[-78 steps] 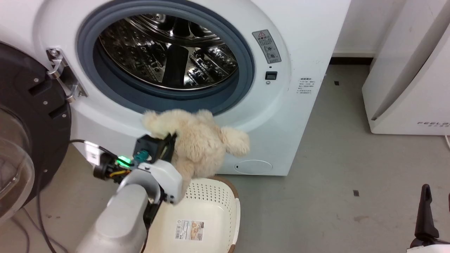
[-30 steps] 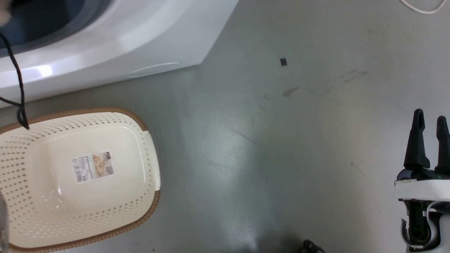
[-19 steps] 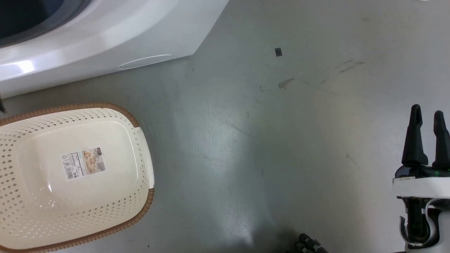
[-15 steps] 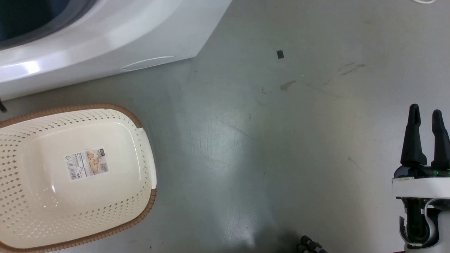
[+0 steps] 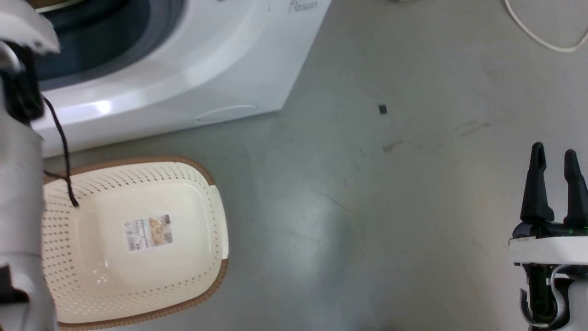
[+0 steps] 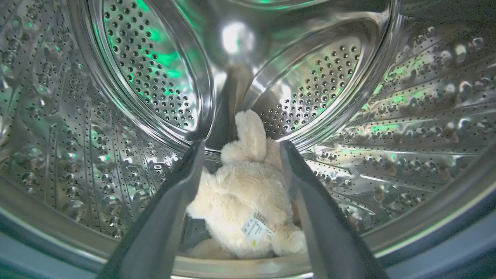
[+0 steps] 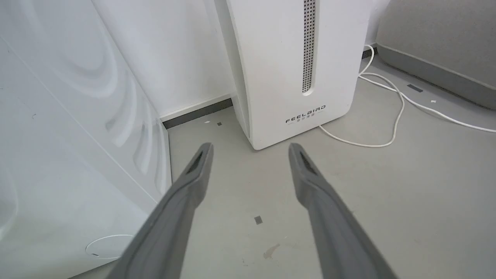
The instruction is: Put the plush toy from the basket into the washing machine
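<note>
Locate the plush toy [image 6: 244,193] inside the washing machine [image 5: 193,73], lying low in the steel drum [image 6: 77,155] close behind the porthole rim, with one rounded limb pointing up and the white tag [image 6: 254,228] facing the camera. Note the left end effector [image 6: 242,144] reaching into the drum in a released state, with fingers spread to either side of the toy and clamping nothing.

In the head view, find the pale left forearm [image 5: 18,207] along the left edge, with a black cable [image 5: 59,133] hanging across the basket [image 5: 204,230]. Find the basket on the grey floor [image 5: 367,207] just in front of the machine, with the label sticker [image 5: 148,232] visible on its bottom. Note the right end effector [image 5: 553,149] at the lower right, well apart from the basket, likewise released, with fingers parted above the floor and aimed toward the white FEELBIRD appliance [image 7: 294,58].
</note>
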